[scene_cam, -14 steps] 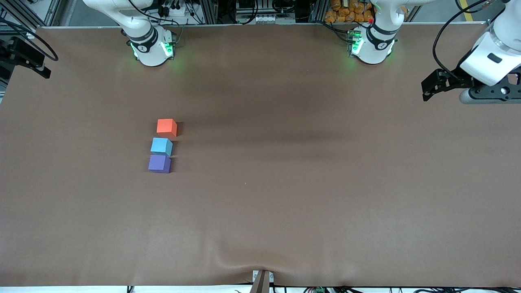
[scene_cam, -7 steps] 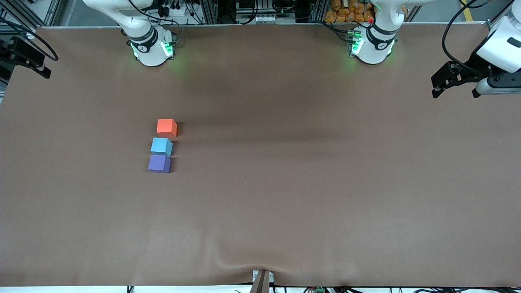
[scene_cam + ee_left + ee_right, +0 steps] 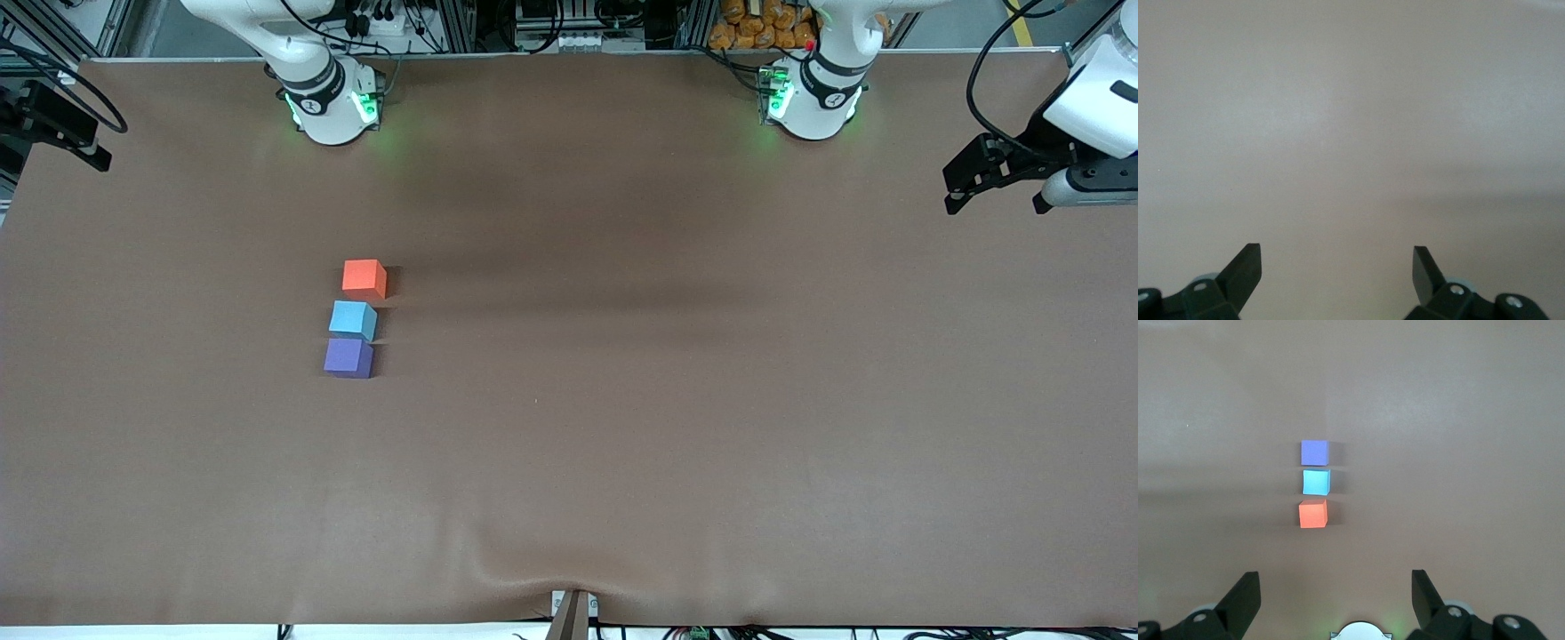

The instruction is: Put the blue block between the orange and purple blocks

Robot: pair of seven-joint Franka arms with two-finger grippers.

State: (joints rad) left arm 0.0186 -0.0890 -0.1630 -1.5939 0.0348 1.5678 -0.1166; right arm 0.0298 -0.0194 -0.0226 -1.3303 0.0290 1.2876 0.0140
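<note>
Blue block point(image 3: 352, 318) sits in line between orange block point(image 3: 364, 277) and purple block point(image 3: 348, 357), left of centre in the front frame, toward the right arm's end of the table point(image 3: 676, 400).
Orange is farthest from the front camera and purple nearest; blue touches purple or nearly so, with a small gap to orange. Left gripper point(image 3: 965, 178) is at the frame's upper right edge over bare table, fingers point(image 3: 1245, 270) wide, holding nothing. Right gripper point(image 3: 1336, 595) is up over the table near its base, looking down on the three blocks, fingers point(image 3: 1243, 597) wide and empty.
</note>
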